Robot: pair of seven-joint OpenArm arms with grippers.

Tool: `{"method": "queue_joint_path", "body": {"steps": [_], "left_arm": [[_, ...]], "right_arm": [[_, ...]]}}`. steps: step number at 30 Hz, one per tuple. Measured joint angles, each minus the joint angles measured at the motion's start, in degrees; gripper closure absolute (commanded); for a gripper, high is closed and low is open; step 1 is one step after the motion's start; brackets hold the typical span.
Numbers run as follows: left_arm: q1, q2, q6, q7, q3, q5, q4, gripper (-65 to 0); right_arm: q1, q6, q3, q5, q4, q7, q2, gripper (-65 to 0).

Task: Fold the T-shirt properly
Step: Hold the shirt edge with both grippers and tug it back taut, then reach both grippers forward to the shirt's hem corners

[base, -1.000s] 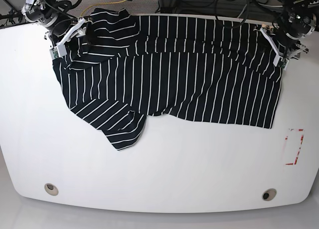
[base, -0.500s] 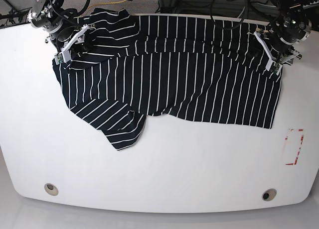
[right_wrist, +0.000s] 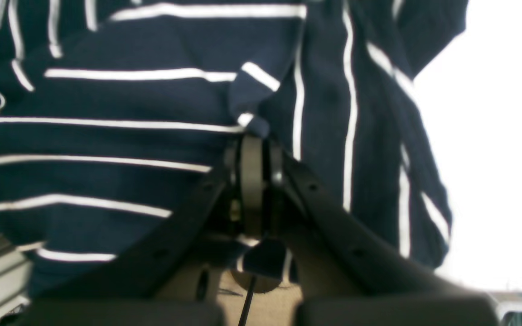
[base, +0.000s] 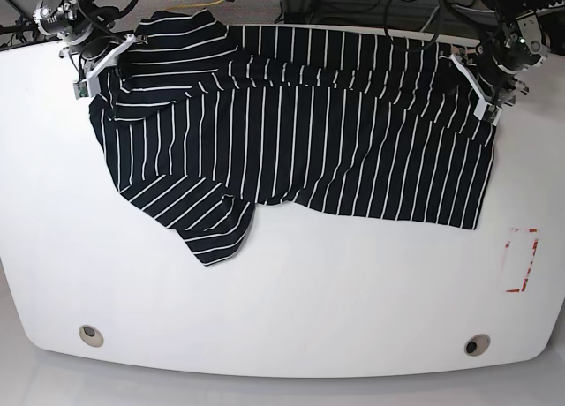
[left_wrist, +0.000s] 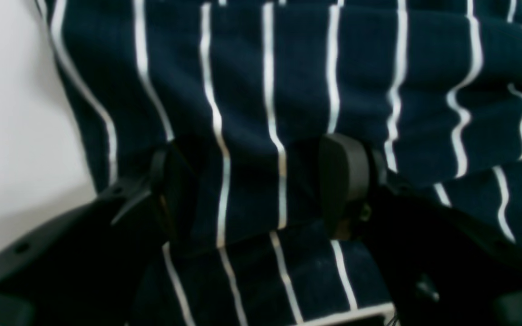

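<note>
While the T-shirt [base: 291,132] sprawls across the table's [base: 291,309] far half | right pincer [right_wrist: 254,136] clamped on fabric | left pincer [left_wrist: 252,181] straddling cloth, jaws apart | step: grabbing far edge | next: probably open right, move both outward

Open table in front, shirt across the back

The white table [base: 291,309] lies bare along its near half; the striped T-shirt [base: 335,141] covers the far half, with cables [base: 388,0] crowding behind the far edge.
</note>
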Motion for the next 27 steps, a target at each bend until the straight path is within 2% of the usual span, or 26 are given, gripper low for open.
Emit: {"method": "queue_joint_path", "body": {"steps": [2, 4, 10, 12, 17, 22, 27], "left_arm": [[-0.13, -0.15, -0.02, -0.26, -0.04, -0.24, -0.33, -38.3], [-0.22, -0.48, -0.15, -0.39, -0.04, -0.31, -0.42, -38.3], [-0.22, -0.46, -0.17, -0.37, -0.04, -0.33, -0.42, -38.3], [-0.22, -0.46, -0.17, -0.37, -0.04, -0.33, -0.39, -38.3], [-0.22, -0.46, -0.17, -0.37, -0.04, -0.35, -0.33, -38.3], [-0.2, -0.42, -0.15, -0.09, -0.04, -0.2, 0.33, -38.3], [0.66, 1.4, -0.31, 2.25, -4.63, 1.01, 5.7, -38.5]], "right_arm": [[0.13, 0.02, 0.7, 0.2, 0.09, 0.0, -0.02, 0.0], [0.26, 0.0, 1.36, 0.31, 0.2, 0.26, 0.17, -3.2], [0.2, 0.15, 1.73, 0.15, 0.2, 0.2, 1.62, -25.8], [0.24, 0.15, 1.84, 0.17, 0.2, 0.17, 1.6, -29.2], [1.99, -0.35, 9.6, -0.44, 0.2, 0.2, 1.46, -29.6], [2.71, -0.44, 9.66, -0.33, 1.2, -2.32, 2.03, -29.6], [4.26, -0.02, 9.51, 5.07, 4.07, -3.06, 1.6, -29.8]]}}
